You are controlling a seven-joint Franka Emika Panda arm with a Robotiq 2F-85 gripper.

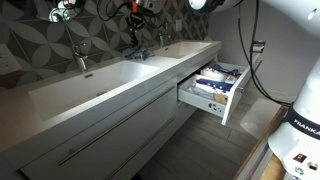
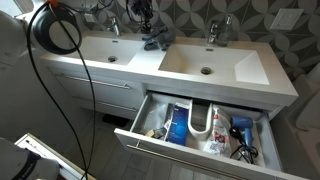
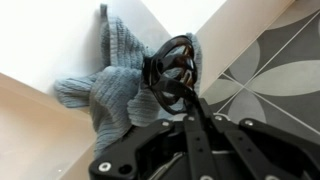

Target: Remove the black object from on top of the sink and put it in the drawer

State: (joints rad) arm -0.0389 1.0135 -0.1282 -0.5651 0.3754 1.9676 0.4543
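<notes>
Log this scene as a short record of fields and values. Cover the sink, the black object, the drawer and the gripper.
sink: long white double-basin top with chrome taps
black object: rounded black item held in the gripper above a grey knitted cloth between the basins
drawer: pulled open, with bottles and other items inside
gripper: nearly shut, closed on the black object
task state: black object not yet in the drawer

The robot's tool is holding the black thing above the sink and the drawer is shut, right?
No, the drawer is open, not shut; both exterior views show it pulled out with things inside. The tool is holding the black thing above the sink.
</notes>
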